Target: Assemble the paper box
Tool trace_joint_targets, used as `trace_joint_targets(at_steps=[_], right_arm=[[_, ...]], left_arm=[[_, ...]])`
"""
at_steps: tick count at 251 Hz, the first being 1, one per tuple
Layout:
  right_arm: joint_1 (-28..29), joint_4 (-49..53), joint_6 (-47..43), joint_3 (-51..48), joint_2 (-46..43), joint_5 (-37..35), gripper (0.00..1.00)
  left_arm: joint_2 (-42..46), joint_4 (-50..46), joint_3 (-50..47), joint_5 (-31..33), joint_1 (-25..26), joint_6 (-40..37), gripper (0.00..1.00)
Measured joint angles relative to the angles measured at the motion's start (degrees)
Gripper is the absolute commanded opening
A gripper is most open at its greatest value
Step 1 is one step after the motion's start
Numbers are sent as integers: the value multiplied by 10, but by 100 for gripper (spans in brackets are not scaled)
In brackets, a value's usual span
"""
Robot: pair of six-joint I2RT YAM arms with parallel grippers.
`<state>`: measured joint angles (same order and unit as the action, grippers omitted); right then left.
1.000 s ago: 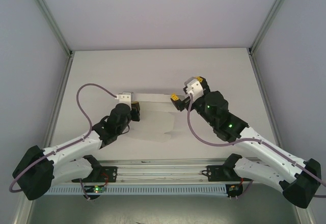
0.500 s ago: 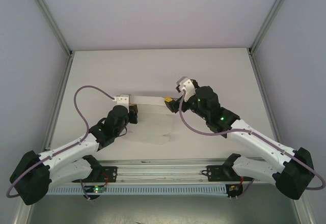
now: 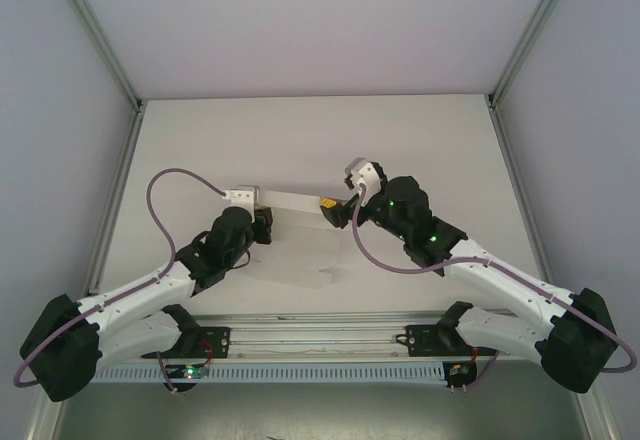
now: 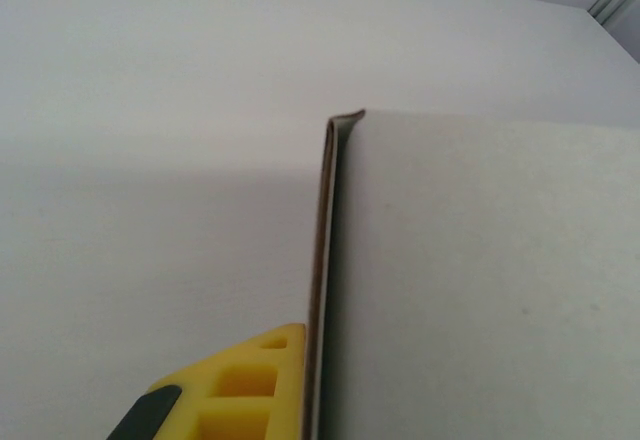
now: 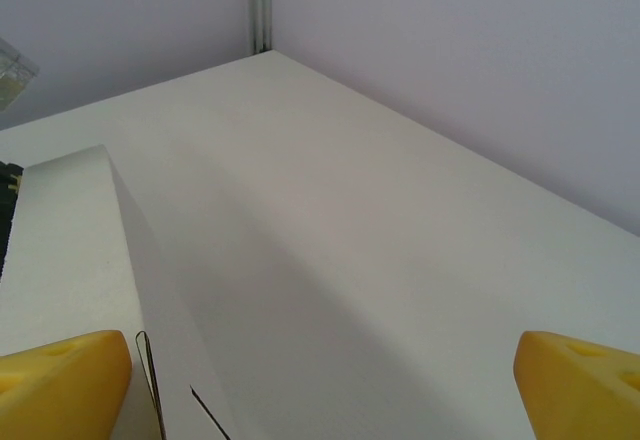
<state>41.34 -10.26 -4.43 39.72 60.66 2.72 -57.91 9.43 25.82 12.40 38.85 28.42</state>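
left gripper [image 3: 262, 223]: clamped tight on a raised flap of the paper box [image 4: 480, 280], card edge pressed right up against it
right gripper [image 5: 320, 390]: spread wide, holding nothing, flap end just beside one jaw
handling: light, floppy thin card (probably creases easily), so pinch near a fold, not mid-panel

The right claw [image 3: 332, 210] has slid leftward along the paper box [image 3: 292, 198], its arm reaching farther in.

Paper box [image 3: 300, 250] on table [image 3: 420, 140], mid-front; left jaws at its left edge, right jaws at right, seemingly touching.
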Motion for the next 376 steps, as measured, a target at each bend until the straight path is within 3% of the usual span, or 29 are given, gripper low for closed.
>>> trace_joint_targets(at_steps=[129, 188, 236, 294, 344, 376], right_arm=[[0, -113, -2, -19, 47, -6, 98], [8, -195, -2, -48, 63, -10, 98], [12, -320, 11, -69, 108, -10, 98], [12, -415, 13, -71, 172, -49, 98], [24, -487, 13, -81, 183, -98, 98], [32, -483, 8, -85, 164, -118, 98]], left_arm=[[-16, 15, -4, -21, -7, 77, 0], [-29, 35, -13, -21, -7, 97, 0], [-72, 72, -8, -28, -11, 123, 0], [-110, 78, 3, -30, -21, 143, 0], [-110, 91, 12, -30, -21, 149, 0], [-105, 75, 28, -19, -21, 149, 0]])
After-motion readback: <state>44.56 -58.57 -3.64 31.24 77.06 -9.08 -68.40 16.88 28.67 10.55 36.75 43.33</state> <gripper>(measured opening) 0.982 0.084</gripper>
